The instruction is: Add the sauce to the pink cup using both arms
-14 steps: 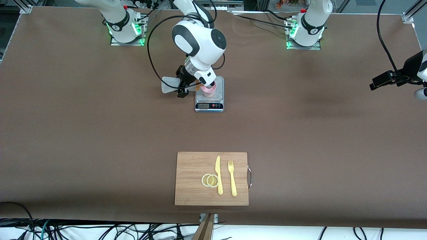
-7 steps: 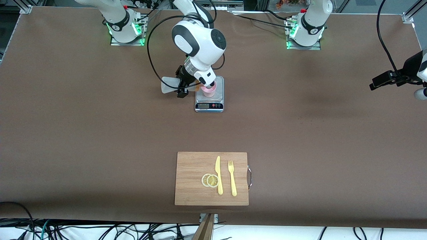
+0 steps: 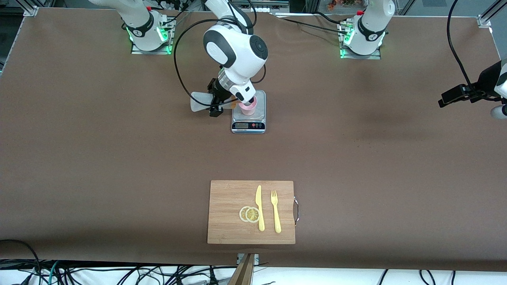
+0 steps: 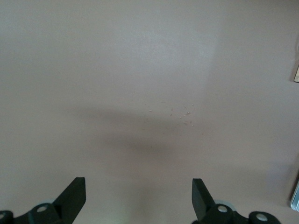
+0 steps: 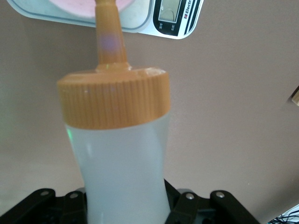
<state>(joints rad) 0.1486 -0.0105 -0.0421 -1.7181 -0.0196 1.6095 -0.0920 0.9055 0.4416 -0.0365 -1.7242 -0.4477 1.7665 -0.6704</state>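
Orange-capped sauce point(image 5: 117, 154) in right gripper point(image 3: 216, 103), scale point(image 5: 180, 18) lettering – unreadable

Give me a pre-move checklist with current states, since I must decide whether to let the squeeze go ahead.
1. Right gripper shut on the sauce bottle: ok.
2. Bottle tipped with its orange nozzle aimed at the pink cup: ok.
3. Cup standing on the scale, upright: ok.
4. Nozzle tip over the cup's mouth: cannot tell, the tip runs past the wrist view's edge and the arm hides it in the front view.
5. Left gripper open, waiting over bare table at its own end: ok.
6. Sauce already in the cup: cannot tell.
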